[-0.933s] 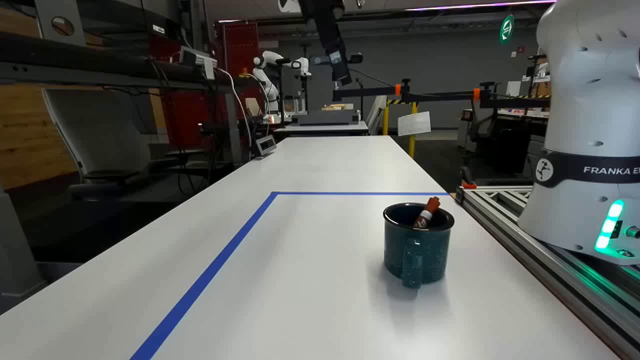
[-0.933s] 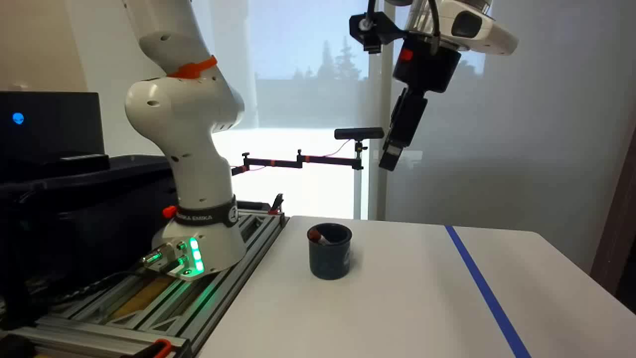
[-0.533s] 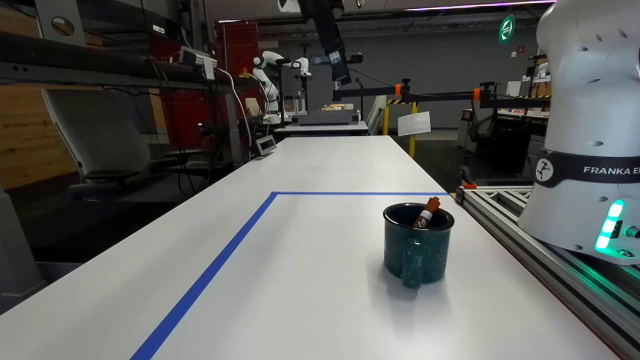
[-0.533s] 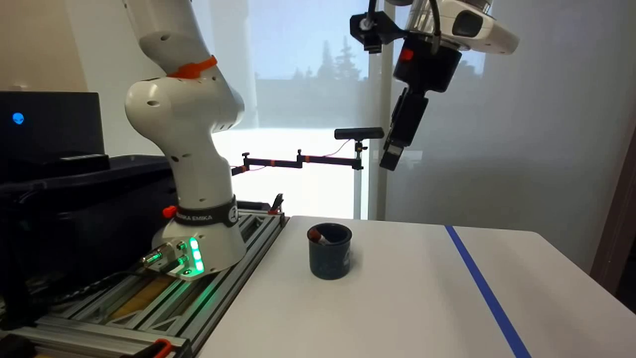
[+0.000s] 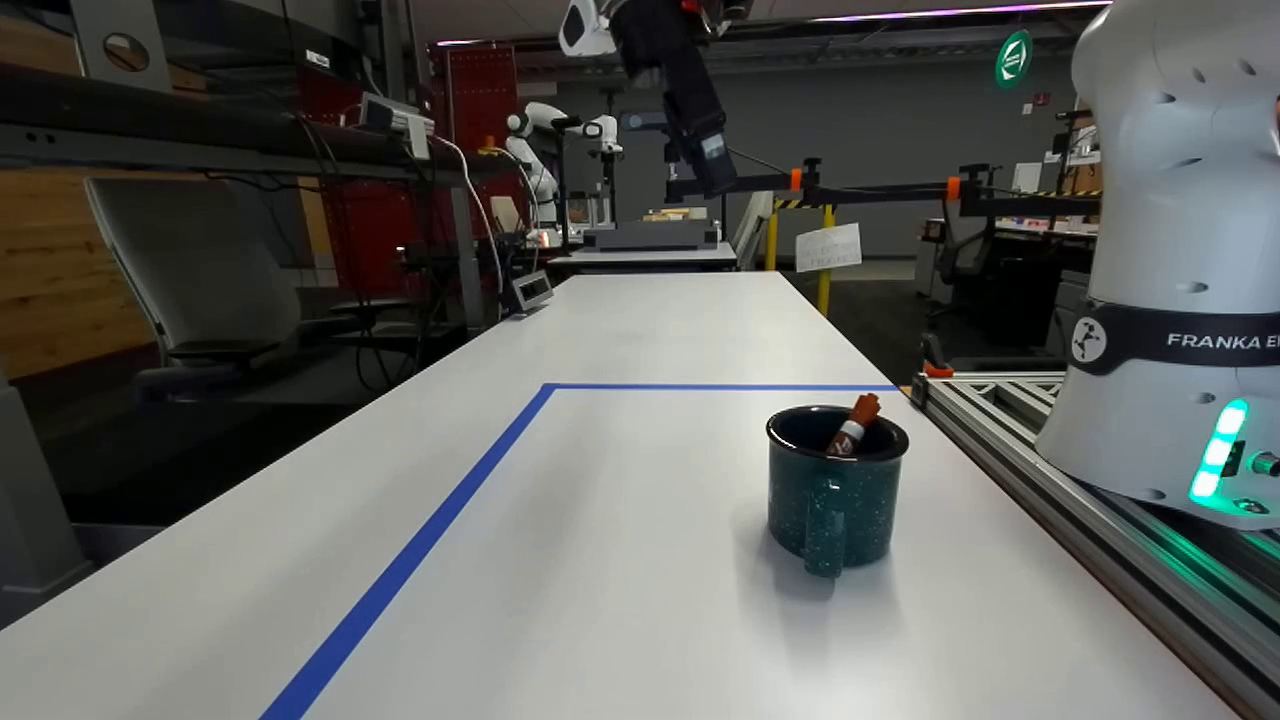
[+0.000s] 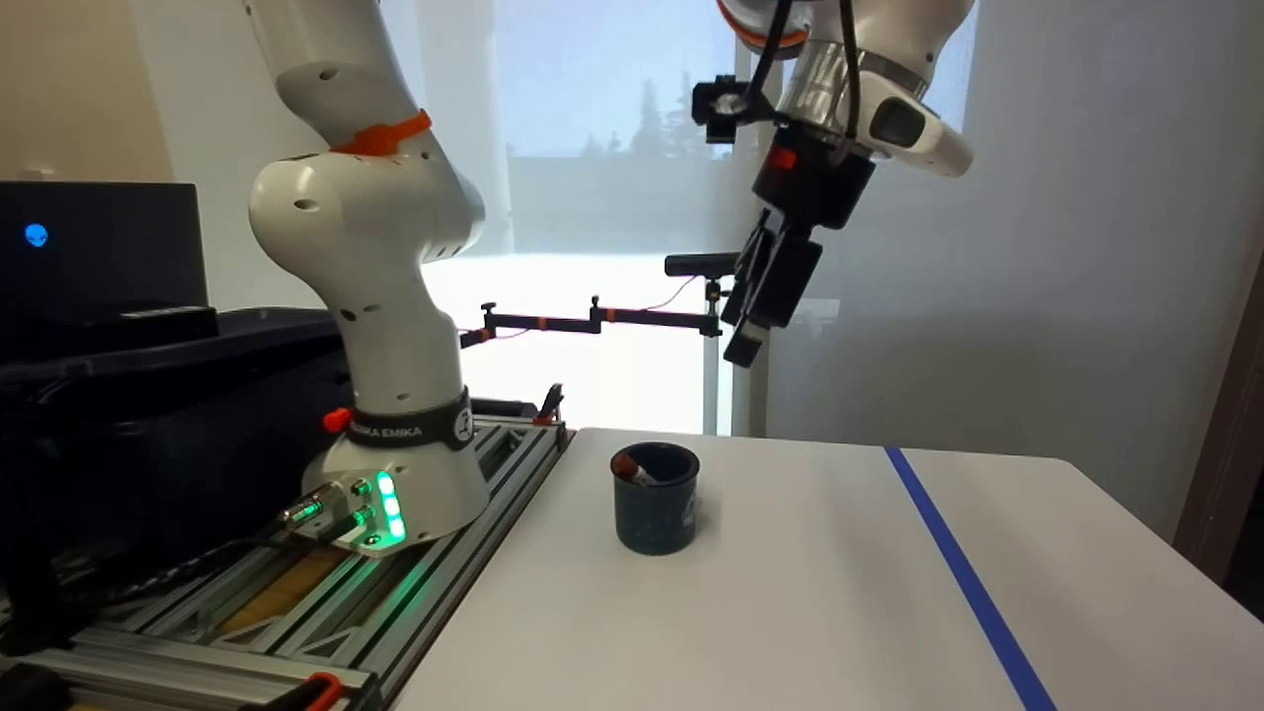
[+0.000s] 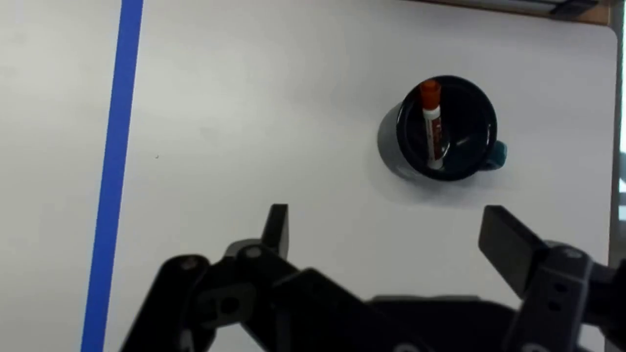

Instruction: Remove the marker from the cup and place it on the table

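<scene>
**Over the desk (image 5: 640,520), fingers (image 7: 507,249) wide; in the cup (image 5: 870,510), the marker (image 7: 433,129)**

The long white desk runs from the foreground far into the background in an exterior view. Next to it, on a metal frame (image 6: 449,583), stands the white robot arm (image 6: 365,217). Blue tape (image 5: 423,545) lies on the desk and turns a corner there. The arm's black fingers hang slanting above the desk, well apart from the cup in both exterior views; in the wrist view they are spread wide, with white desk showing between them. The dark teal cup stands upright on the desk, between the arm's base (image 6: 434,494) and a strip of the tape, its handle (image 5: 825,545) jutting out from one side. The marker is inside the cup, tilted, its orange-red cap (image 5: 865,408) upward and sticking up out of it. Below the cap come a white band and a reddish-brown label.
</scene>
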`<state>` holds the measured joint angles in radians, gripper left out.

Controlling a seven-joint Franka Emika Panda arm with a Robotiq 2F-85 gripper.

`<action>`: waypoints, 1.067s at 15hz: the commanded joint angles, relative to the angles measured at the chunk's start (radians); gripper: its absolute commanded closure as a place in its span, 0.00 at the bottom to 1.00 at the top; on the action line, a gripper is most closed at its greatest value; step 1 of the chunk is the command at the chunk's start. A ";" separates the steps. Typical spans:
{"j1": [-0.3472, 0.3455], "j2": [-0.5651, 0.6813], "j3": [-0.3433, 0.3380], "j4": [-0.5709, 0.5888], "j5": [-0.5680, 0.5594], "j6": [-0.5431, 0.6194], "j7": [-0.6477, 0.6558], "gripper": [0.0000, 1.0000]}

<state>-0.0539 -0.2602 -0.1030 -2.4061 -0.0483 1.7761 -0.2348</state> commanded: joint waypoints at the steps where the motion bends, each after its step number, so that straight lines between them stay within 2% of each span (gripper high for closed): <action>1: 0.024 -0.053 0.014 -0.113 -0.041 0.028 -0.112 0.00; 6: 0.045 -0.104 0.028 -0.267 -0.109 0.110 -0.212 0.00; 8: 0.057 -0.127 0.041 -0.325 -0.178 0.138 -0.253 0.00; 9: 0.050 -0.050 0.025 -0.246 -0.124 0.102 -0.219 0.00; 13: 0.054 -0.029 0.025 -0.251 -0.133 0.096 -0.232 0.00; 16: 0.083 -0.029 0.033 -0.274 -0.127 0.110 -0.333 0.00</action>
<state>-0.0029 -0.2927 -0.0729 -2.6679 -0.1759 1.8848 -0.4916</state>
